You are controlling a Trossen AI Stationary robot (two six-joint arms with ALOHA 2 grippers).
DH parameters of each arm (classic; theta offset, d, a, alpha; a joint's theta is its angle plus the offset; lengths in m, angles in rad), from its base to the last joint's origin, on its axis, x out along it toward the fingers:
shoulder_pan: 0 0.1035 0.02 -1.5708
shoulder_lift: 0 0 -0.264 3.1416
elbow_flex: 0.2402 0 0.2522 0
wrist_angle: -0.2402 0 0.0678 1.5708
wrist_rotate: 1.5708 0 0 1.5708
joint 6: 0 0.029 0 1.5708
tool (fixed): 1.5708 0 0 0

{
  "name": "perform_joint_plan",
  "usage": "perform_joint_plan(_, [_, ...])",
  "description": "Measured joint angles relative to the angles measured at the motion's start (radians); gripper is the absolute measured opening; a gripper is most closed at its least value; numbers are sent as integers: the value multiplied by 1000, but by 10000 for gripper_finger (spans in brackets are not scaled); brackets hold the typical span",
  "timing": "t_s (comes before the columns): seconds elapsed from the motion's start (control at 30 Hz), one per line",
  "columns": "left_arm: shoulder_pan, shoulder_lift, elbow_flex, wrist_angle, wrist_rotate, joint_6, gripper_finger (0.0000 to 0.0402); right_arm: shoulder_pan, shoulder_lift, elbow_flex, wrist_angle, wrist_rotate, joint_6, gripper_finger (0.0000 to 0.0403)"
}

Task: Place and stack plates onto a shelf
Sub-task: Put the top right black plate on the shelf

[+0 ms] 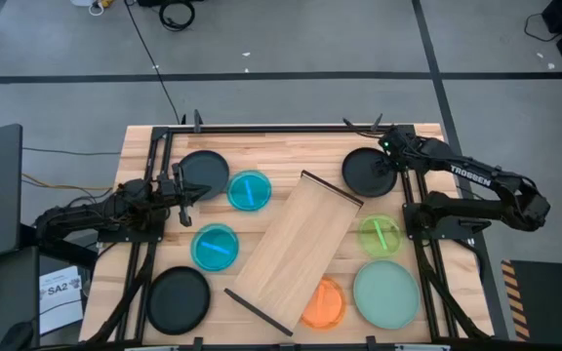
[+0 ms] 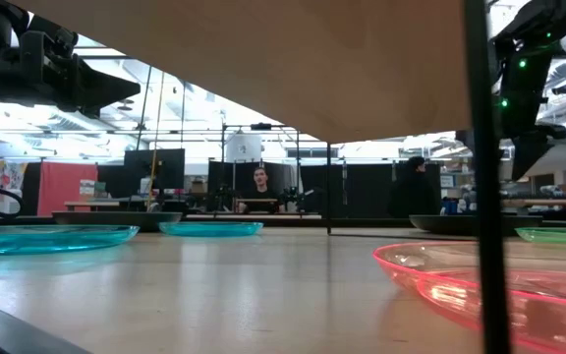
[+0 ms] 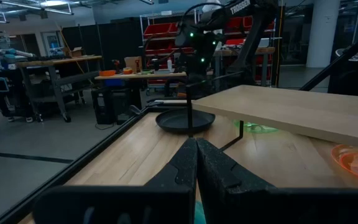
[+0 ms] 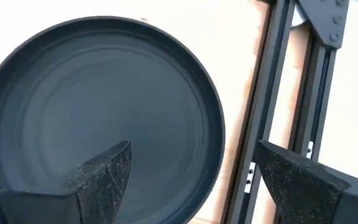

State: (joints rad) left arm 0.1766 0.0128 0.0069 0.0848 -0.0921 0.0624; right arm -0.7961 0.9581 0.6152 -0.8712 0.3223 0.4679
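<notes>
High view: our right gripper [image 1: 386, 161] hangs wide open over the black plate [image 1: 370, 172] at the table's far right corner, holding nothing.

We see the shelf [image 1: 296, 249] lying diagonally mid-table, still bare. One open finger sits over the plate's inside, the other over the table's edge rail [image 4: 263, 93], so we judge a descent could strike the rail or tip the plate. Our left gripper [image 1: 185, 190] waits pinched shut and empty, beside another black plate. We count three black plates, two blue, one green, one orange, one mint.
</notes>
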Motion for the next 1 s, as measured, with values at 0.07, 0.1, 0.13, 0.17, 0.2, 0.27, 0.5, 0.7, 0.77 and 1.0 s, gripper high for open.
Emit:
perform_joint_plan(0.07, [0,0,0,0,0,0,11,-27,14,-31,22,-20,-1,350])
perform_joint_plan(0.1, [0,0,0,0,0,0,11,-40,23,-45,35,-38,-8,349])
perform_joint_plan(0.13, [0,0,0,0,0,0,11,-52,32,-55,51,-59,-15,348])
perform_joint_plan(0.17, [0,0,0,0,0,0,11,-64,42,-63,71,-80,-17,348])
perform_joint_plan(0.2, [0,0,0,0,0,0,11,-74,52,-69,87,-93,-24,348])
perform_joint_plan(0.27, [0,0,0,0,0,0,11,-92,73,-79,96,-99,-34,348])
perform_joint_plan(0.5, [0,0,0,0,0,0,11,-155,154,-82,131,-106,-54,348])
perform_joint_plan(0.7, [0,0,0,0,0,0,11,-197,227,-82,162,-119,-86,347])
perform_joint_plan(0.77, [0,0,0,0,0,0,11,-209,251,-82,171,-140,-98,347])
perform_joint_plan(1.0, [0,0,0,0,0,0,11,-234,305,-79,191,-177,-105,322])
